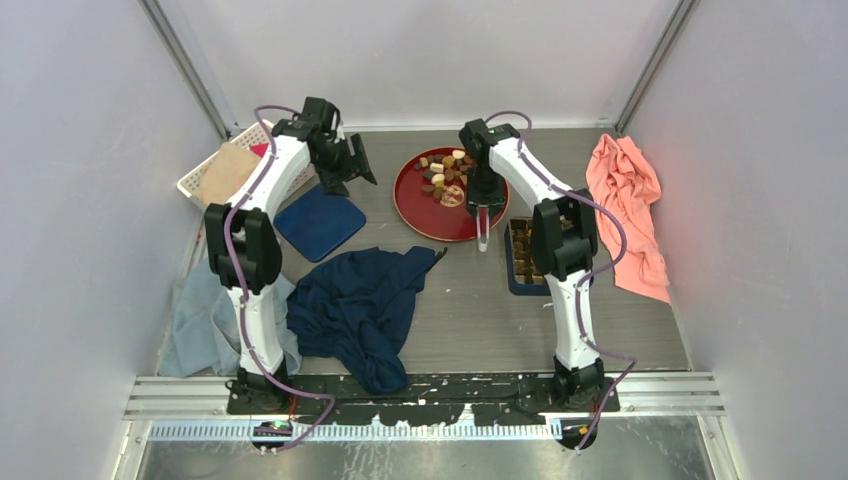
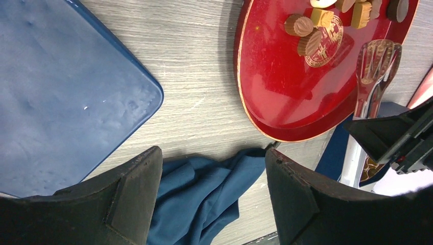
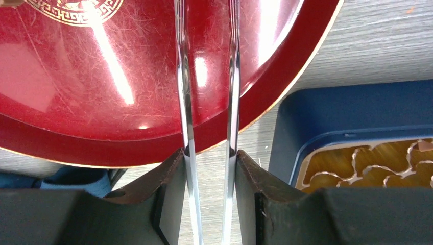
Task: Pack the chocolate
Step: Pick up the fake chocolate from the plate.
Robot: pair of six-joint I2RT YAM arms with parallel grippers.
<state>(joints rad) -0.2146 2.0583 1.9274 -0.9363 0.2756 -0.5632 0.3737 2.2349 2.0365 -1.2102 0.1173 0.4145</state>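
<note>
Many pieces: the chocolate (image 1: 445, 170) lies in a loose heap on the far half of the red tray (image 1: 425, 218), with dark, light brown and cream ones mixed.
Right end effector: my right end effector (image 3: 209, 153) is pressed on the two arms of the metal tongs (image 3: 184, 92) and pinches them. I see nothing between the blades, but their tips are out of the wrist view.
Left end effector: my left end effector (image 2: 213, 158) is spread wide and holds nothing. It hangs outside the left rim of the red tray, above the table (image 2: 204, 76).
Direction: the head of the tongs is over the bare red surface beside the gold emblem (image 2: 332, 46). From there the chocolate lies farther from me, on the far side of the emblem.
Long axis: the tongs run nearly level, from near to far, through my right end effector. The pieces are small, round or blocky, so I judge that their own axis hardly matters.
Nearer arm: the right one, which is already above the red tray.
Goal place: the navy box (image 3: 327, 107) sits just beside the near right rim of the red tray. I cannot tell how many of its cells are filled.
Coming move, my judgement: bring the tongs toward the far side, to the heap edge nearest the emblem, and set the blades on both sides of one piece.
</note>
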